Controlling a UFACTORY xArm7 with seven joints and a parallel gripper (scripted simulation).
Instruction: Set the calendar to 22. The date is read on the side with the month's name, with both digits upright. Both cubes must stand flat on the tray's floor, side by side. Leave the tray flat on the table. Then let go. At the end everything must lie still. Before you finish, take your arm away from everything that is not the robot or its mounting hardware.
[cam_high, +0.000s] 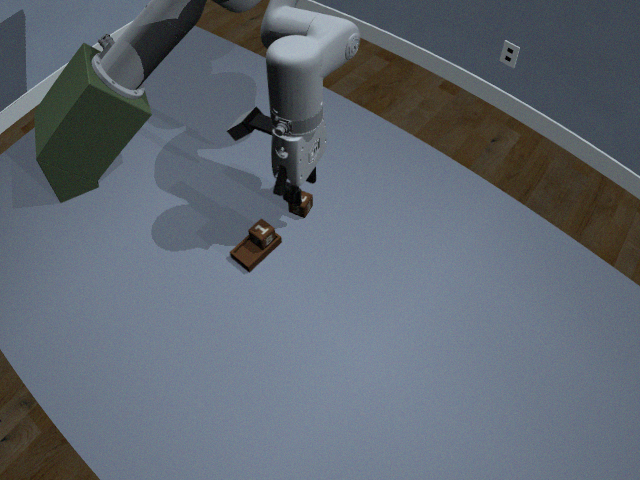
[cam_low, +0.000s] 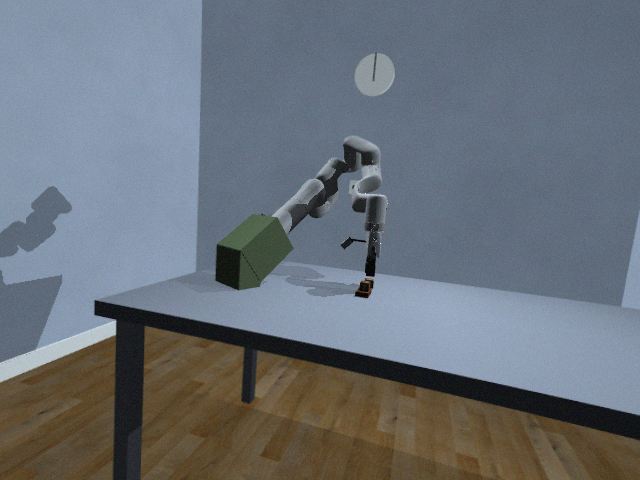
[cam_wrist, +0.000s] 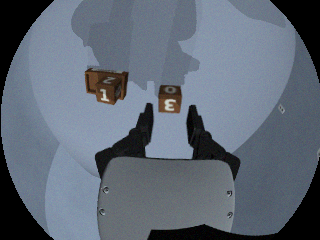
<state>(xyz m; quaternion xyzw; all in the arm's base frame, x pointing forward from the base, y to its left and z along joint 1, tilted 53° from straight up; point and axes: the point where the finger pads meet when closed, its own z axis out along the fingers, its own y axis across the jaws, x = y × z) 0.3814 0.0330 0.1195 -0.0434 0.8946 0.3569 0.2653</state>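
Two cubes (cam_high: 262, 234) (cam_wrist: 107, 91), one off tray (cam_high: 249, 259) (cam_wrist: 91, 82), table edge (cam_low: 361, 356) distant

A matt, smooth, wood-like brown is shown by the cube (cam_high: 302, 205) (cam_wrist: 170, 99) nearest the claw (cam_high: 295, 187) (cam_low: 370, 274) (cam_wrist: 170, 112) and by the tray (cam_high: 249, 261) (cam_low: 363, 295) (cam_wrist: 90, 83) farther from it. Dark, matt plastic is suggested by the claw's fingers. Above them, a smooth, faintly glossy finish is seen on the pale arm (cam_high: 294, 77) (cam_low: 375, 209). Beneath, the tabletop (cam_high: 361, 335) (cam_low: 439, 330) (cam_wrist: 240, 65) is left smooth and matt.

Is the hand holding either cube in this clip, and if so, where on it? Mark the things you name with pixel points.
Nothing is held: the hand (cam_high: 296, 193) (cam_low: 370, 273) (cam_wrist: 170, 112) is open above the cube (cam_high: 301, 205) (cam_low: 370, 282) (cam_wrist: 170, 100) outside the tray (cam_high: 249, 259) (cam_low: 362, 294) (cam_wrist: 90, 83).
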